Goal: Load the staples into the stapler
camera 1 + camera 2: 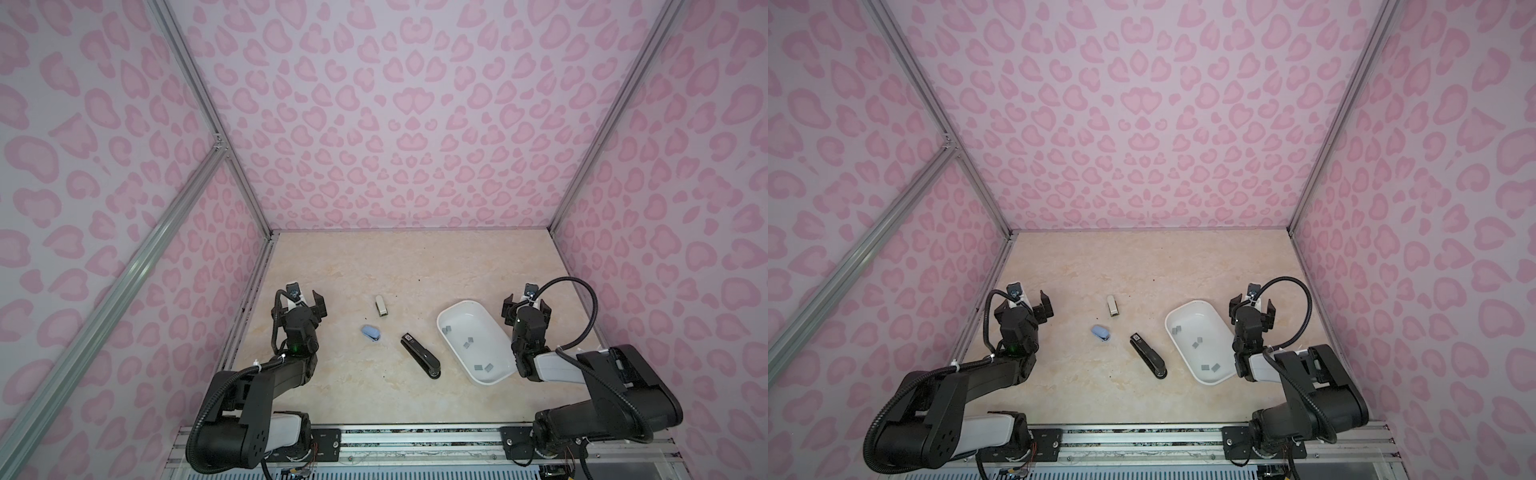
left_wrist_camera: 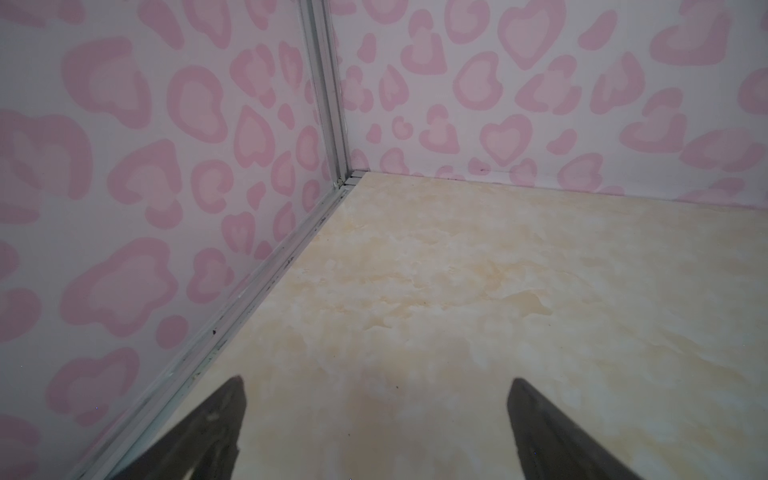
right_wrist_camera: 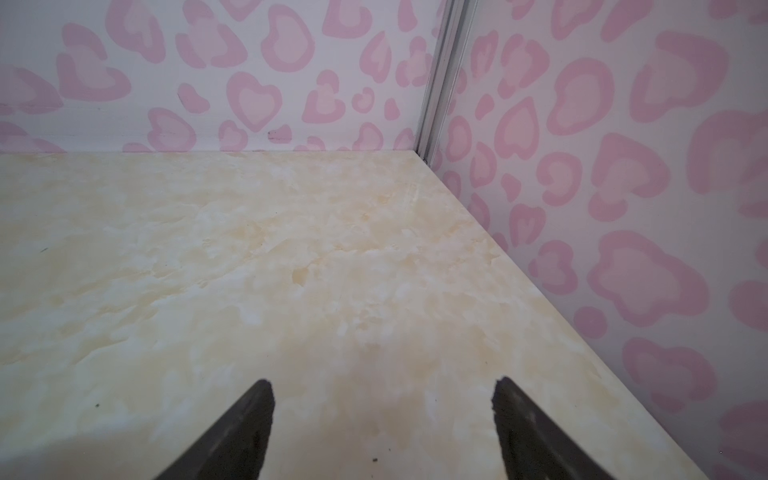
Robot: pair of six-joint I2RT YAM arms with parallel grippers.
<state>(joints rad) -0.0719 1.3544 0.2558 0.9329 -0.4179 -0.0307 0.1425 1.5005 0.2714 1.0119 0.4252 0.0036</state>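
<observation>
Top views both show the staples lying loose in a white tray on the right of the marble-patterned table, scattered from the tray's far end to its near end. Just left of the tray lies a long black stapler, set at an angle. Farther left sit a small blue stapler and, beyond it, a small cream stapler. The staples are short, flat grey strips. The right gripper hangs just right of the tray's far end. Its fingertips are spread wide with only bare table between them. The left gripper, near the left wall, is likewise spread and empty.
</observation>
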